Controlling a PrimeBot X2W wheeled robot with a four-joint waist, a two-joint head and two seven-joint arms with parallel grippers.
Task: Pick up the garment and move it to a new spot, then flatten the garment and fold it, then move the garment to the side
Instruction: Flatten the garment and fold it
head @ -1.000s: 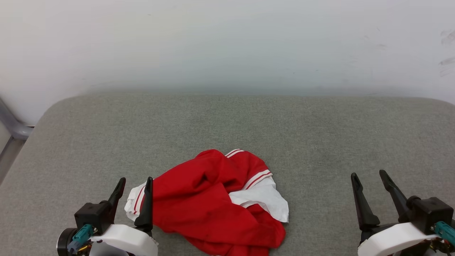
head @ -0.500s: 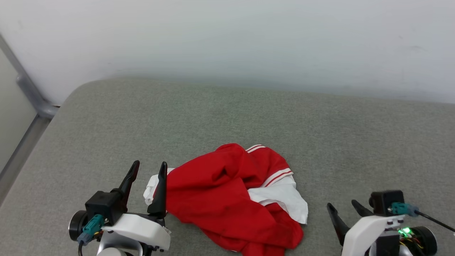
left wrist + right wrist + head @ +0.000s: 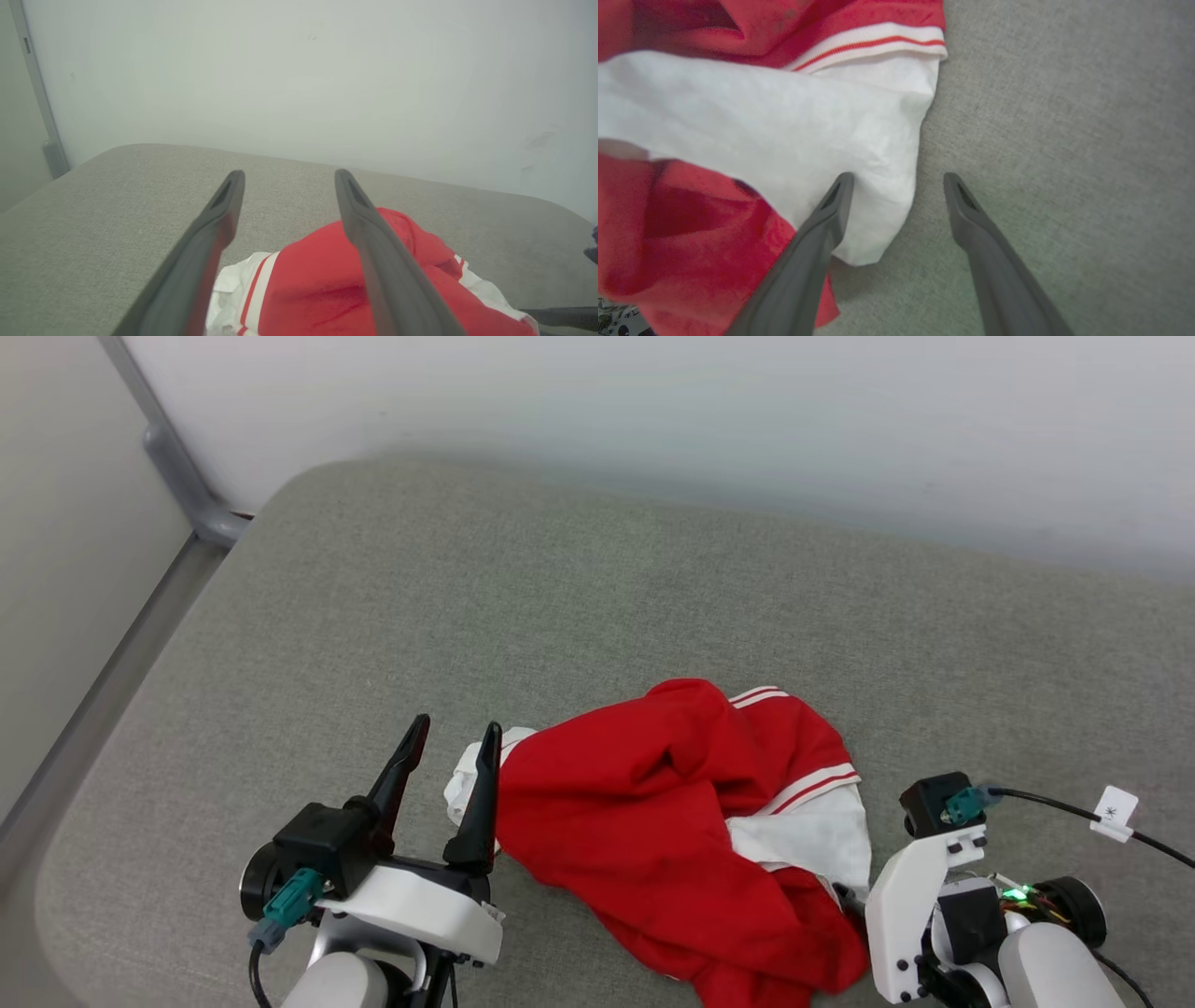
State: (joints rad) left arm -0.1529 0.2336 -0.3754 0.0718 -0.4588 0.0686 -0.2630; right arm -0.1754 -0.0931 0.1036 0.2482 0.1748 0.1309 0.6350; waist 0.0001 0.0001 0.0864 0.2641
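Observation:
The garment (image 3: 653, 812), a red jersey with white sleeve panels and red-and-white striped trim, lies crumpled on the grey cushion (image 3: 560, 597); its number and lettering are hidden in the folds. My left gripper (image 3: 456, 726) stands open, its right finger well above the garment's left edge near a white panel (image 3: 233, 289), nothing between the fingers. My right gripper (image 3: 899, 177) is open and points down at the garment's right edge. One finger hangs over the white sleeve panel (image 3: 784, 121), the other over bare cushion. From the head, the right wrist (image 3: 934, 877) hides its fingers.
A white wall (image 3: 653, 411) rises behind the cushion. A grey metal bar (image 3: 173, 467) runs down along the cushion's left edge. The right wrist's black cable carries a white tag (image 3: 1116, 803). Open cushion stretches beyond and left of the garment.
The head camera has swung, shifting the whole picture. My right gripper has tipped downward and come in to the garment's right edge. The left gripper stays open above the left edge.

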